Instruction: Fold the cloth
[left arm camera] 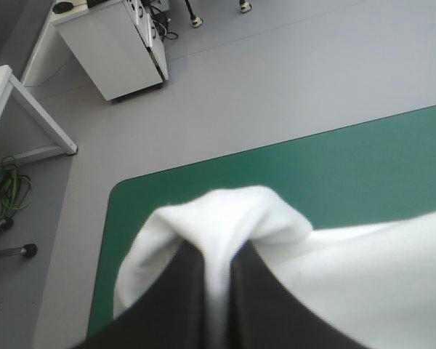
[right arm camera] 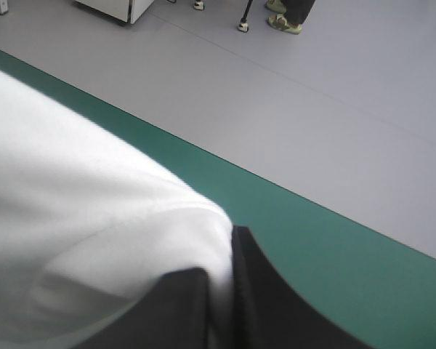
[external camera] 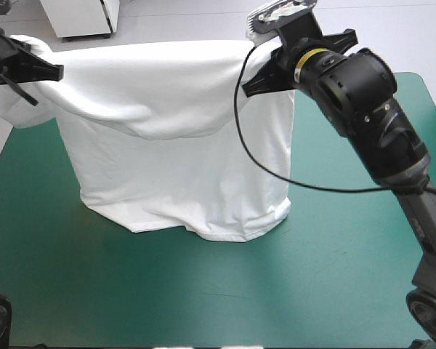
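The T-shirt [external camera: 174, 145] hangs lifted between the two tools, a white curtain over the far half of the bench [external camera: 203, 298]. In the high view the left tool [external camera: 57, 72] is at about 10 o'clock and the right tool [external camera: 248, 89] at about 1 o'clock. Each pinches one end of the T-shirt's upper edge. Between them that edge sags, and a loose fold droops down the near face. The bottom hem touches the teal-green cover near the picture's middle. It lies a little bunched at the T-shirt's 5 o'clock corner.

In the left wrist view the black fingers [left arm camera: 178, 305] are all but closed. A ridge of white cloth is nipped between them and puffs out past the tips. A rounded corner of the bench lies ahead. In the right wrist view the fingers [right arm camera: 265, 298] stand the same way, nearly together with a strip of cloth caught in the slit. The rest of the T-shirt spreads off to one side, with the bench's edge running beyond it.
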Available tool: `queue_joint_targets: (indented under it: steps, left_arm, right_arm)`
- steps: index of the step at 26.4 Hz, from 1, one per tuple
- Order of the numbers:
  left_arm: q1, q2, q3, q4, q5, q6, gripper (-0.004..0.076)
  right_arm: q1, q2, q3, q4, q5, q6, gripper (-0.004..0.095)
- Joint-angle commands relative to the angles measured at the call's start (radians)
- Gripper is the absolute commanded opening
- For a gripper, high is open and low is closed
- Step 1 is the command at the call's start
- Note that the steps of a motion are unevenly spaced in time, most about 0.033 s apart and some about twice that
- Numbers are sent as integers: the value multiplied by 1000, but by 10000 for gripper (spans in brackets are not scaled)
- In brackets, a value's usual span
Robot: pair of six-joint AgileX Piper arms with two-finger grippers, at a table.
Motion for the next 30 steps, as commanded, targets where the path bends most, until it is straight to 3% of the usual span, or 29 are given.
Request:
queue_joint_targets:
  steps: [1,4,10,21,23,25,26,28,30]
  left_arm:
    - [3,12,90,24,-215,0,-9]
    - [3,71,139,9,-295,-4,-9]
    - [3,250,140,-93,-436,-4,-9]
    - [3,507,140,-207,-626,1,-8]
    - [3,538,140,-207,-669,24,22]
    - [3,576,140,-207,-740,24,215]
    - [3,582,140,-205,-770,24,378]
    - [3,575,136,-202,-773,24,551]
    - [3,537,136,-197,-739,24,568]
  right_arm:
    - [-163,-24,39,129,-202,-6,-19]
    - [-250,27,89,197,-300,-15,-19]
    - [-342,196,104,199,-456,-9,-19]
    - [-358,421,104,192,-588,-4,-18]
    - [-360,434,104,194,-625,15,9]
    - [-370,446,102,196,-672,40,233]
    - [-378,446,98,196,-676,58,495]
    - [-389,430,78,190,-627,69,793]
    - [-393,387,58,185,-531,69,862]
